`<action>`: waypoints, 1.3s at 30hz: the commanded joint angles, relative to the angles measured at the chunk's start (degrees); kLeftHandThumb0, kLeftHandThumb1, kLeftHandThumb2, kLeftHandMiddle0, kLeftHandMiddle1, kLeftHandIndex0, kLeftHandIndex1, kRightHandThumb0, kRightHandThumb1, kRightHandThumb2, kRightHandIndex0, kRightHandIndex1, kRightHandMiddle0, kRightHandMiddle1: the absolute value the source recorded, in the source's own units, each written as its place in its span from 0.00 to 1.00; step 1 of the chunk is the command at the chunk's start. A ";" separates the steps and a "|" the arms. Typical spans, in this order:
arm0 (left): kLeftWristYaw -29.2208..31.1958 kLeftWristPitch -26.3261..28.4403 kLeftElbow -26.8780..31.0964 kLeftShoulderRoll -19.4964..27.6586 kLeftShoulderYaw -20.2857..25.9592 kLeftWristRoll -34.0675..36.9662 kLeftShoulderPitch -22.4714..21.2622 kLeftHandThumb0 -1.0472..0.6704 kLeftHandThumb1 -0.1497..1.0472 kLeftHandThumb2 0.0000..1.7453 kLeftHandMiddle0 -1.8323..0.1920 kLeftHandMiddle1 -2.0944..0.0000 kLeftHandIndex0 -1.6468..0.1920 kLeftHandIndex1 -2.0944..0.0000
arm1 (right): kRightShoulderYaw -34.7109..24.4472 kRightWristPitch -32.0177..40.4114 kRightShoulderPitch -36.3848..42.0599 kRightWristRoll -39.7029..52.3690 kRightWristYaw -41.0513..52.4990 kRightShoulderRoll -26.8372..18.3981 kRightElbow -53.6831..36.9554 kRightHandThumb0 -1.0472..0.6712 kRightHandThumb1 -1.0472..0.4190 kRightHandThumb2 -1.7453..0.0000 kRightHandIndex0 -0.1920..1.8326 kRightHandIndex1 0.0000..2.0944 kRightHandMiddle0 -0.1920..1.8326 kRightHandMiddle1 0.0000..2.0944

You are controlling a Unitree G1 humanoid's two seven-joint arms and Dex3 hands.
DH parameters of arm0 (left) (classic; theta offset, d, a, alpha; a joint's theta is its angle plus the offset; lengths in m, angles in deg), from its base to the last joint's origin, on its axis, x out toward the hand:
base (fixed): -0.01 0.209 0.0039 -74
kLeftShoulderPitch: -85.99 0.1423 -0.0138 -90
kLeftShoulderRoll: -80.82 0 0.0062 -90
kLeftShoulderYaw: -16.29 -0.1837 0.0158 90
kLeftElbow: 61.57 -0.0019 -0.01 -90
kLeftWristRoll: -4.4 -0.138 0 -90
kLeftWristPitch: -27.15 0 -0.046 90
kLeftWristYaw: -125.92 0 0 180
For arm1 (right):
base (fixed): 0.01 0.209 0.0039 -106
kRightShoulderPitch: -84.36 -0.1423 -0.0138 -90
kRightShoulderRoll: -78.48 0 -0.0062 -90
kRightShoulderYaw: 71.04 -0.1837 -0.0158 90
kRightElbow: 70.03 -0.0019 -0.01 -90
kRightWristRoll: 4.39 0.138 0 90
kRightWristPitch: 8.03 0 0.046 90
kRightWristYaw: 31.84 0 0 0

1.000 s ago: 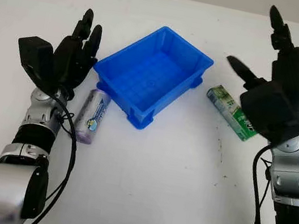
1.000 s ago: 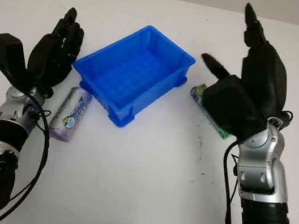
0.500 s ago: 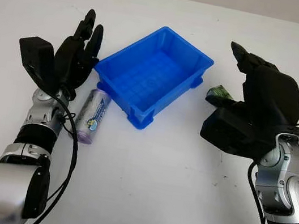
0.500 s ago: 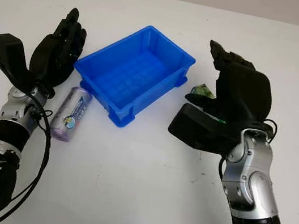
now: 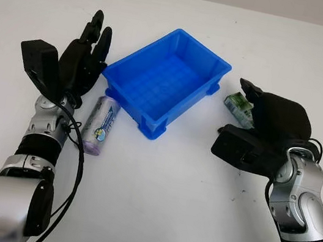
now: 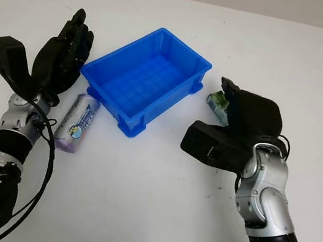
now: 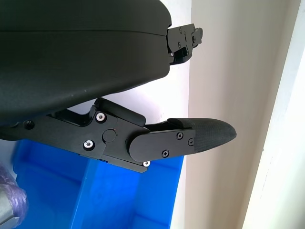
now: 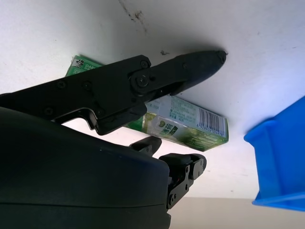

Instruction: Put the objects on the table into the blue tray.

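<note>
Since a second ago, my right hand [image 5: 258,128] has dropped from high above the worktop [image 5: 154,200] down over the green carton [image 5: 239,105], which lies on its side just to the right of the blue tray [image 5: 167,80]. From the head camera my palm covers most of the carton, with only its end nearest the tray showing. At my right wrist I see one finger [image 8: 157,78] stretched across the carton's long face and the other fingers at its near edge; the fingers bracket the carton, but I cannot tell whether they press on it, and the carton is lying on the worktop. My left hand [image 5: 78,63] has kept its place, raised at the left of the tray, released and holding nothing. Just beside that hand, between it and the tray's near left wall, the purple cylindrical packet [image 5: 100,125] lies on its side on the worktop, its upper end close to the tray's corner without clearly touching it. Nothing lies inside the tray. A dark smudge [image 5: 239,159] marks the white surface near my right hand.
</note>
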 commanded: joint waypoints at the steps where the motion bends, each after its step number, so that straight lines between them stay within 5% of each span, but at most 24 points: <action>1: 0.30 -0.47 0.05 0.67 0.17 -0.10 -0.51 0.21 1.00 0.29 0.98 0.97 0.98 0.97 | 0.45 1.14 -0.54 -0.31 1.16 -0.28 0.41 0.19 0.05 0.97 0.10 0.39 0.19 0.02; 6: 0.73 -0.76 -0.31 1.11 0.04 -0.34 -0.58 0.21 1.00 0.29 0.98 0.97 0.98 0.97 | 2.97 3.14 -1.15 -4.17 2.90 -0.88 0.80 0.18 0.03 0.97 0.01 0.57 0.18 0.02; 13: 1.52 -1.17 -1.51 1.46 0.21 -0.30 -1.17 0.21 1.00 0.29 0.98 0.97 0.98 0.97 | 4.72 1.21 -0.33 -8.02 0.15 -2.31 1.33 0.18 0.02 0.97 0.01 0.67 0.21 0.05; 15: 1.55 -1.24 -1.68 1.56 0.11 -0.44 -1.29 0.20 1.00 0.29 0.98 0.97 0.98 0.97 | 5.06 -0.25 0.13 -9.38 -3.23 -2.79 1.87 0.20 0.02 0.97 0.06 0.73 0.16 0.37; 16: 1.63 -1.20 -1.74 1.56 0.13 -0.38 -1.37 0.21 1.00 0.29 0.98 0.97 0.98 0.97 | 5.41 -0.95 0.28 -10.59 -5.34 -3.12 2.42 0.22 0.03 0.97 0.14 0.83 0.16 0.53; 19: 2.09 -1.36 -2.12 1.60 0.27 -0.11 -1.64 0.21 1.00 0.29 0.98 0.98 0.98 0.98 | 5.73 -2.21 0.26 -13.13 -12.39 -2.80 4.64 0.28 0.05 0.97 0.35 0.93 0.27 0.65; 23: 1.73 -1.44 -1.95 1.55 0.20 -0.28 -1.77 0.21 1.00 0.29 0.98 0.97 0.98 0.97 | 6.46 -2.94 -0.28 -15.80 -18.34 -2.54 6.47 0.30 0.04 0.97 0.53 1.00 0.35 0.96; 28: 0.91 -0.92 -1.43 1.38 0.06 -0.49 -1.82 0.20 1.00 0.28 0.97 0.97 0.98 0.97 | 5.41 -4.97 -0.65 -13.14 -18.70 -2.22 5.79 0.32 0.03 0.97 0.53 1.00 0.32 1.00; 39: 0.03 -0.72 -1.10 1.20 0.05 -0.42 -1.71 0.19 1.00 0.27 0.98 0.98 0.98 0.98 | -0.14 -12.65 -0.89 2.23 -16.17 -0.93 2.12 0.38 0.01 0.97 0.56 1.00 0.42 1.00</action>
